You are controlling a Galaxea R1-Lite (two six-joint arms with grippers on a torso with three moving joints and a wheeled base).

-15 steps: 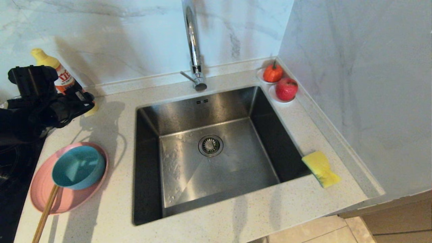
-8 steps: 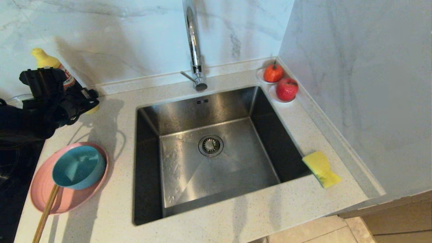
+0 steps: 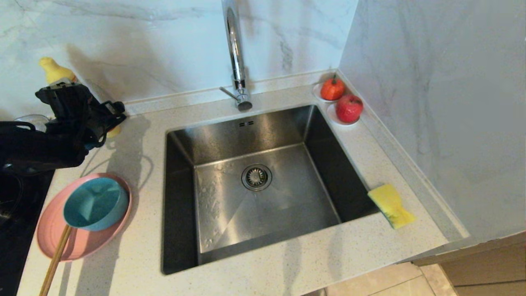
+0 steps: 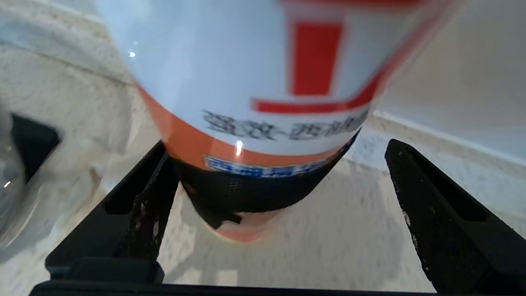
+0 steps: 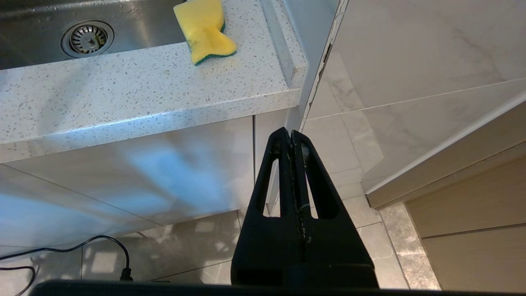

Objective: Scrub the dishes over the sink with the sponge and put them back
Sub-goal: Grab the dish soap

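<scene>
- The steel sink [image 3: 263, 135] is square and brushed, with only a round strainer [image 3: 256, 177] in its floor; a chrome faucet [image 3: 235, 49] rises behind it.
- A teal bowl [image 3: 96, 203] sits in a shallow pink plate [image 3: 53, 240] on the speckled surface [image 3: 287, 263] left of the sink. A wooden stick [image 3: 55, 259] lies on the plate's front edge.
- Two white saucers at the back right corner each hold a red fruit [image 3: 349, 108].
- The yellow waisted sponge [image 3: 390, 205] lies on the right rim.
- The left end effector [image 4: 279, 197] stands wide, its fingers either side of a labelled yellow bottle [image 4: 263, 82], not touching.
- The right end effector [image 5: 291, 144] hangs out past the surface's front edge, pressed closed and empty.
</scene>
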